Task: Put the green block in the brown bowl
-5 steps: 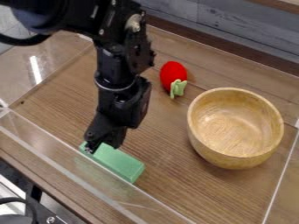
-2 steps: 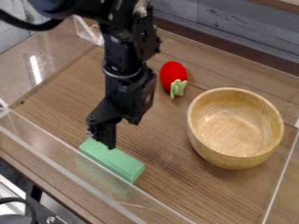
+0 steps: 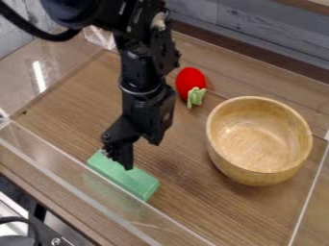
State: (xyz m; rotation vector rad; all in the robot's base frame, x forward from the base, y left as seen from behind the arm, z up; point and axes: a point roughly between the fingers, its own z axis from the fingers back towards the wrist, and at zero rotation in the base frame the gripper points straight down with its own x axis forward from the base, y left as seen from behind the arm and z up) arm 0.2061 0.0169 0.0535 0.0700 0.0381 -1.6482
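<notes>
Gripper [image 3: 133,150] lower over green block [image 3: 123,180] than just before, fingers spread apart, nothing clamped; block lies flat, left of wooden bowl [image 3: 259,140]; best centre over block, straddle narrow width, descend straight, then close

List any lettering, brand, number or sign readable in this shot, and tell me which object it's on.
No readable text anywhere.
Green block: plain, no marking seen.
Bowl: wood grain only.
Red object with green stem: no label seen.
Gripper and black arm: no lettering that can be made out; any small print there would be too dark and blurred to read.
</notes>
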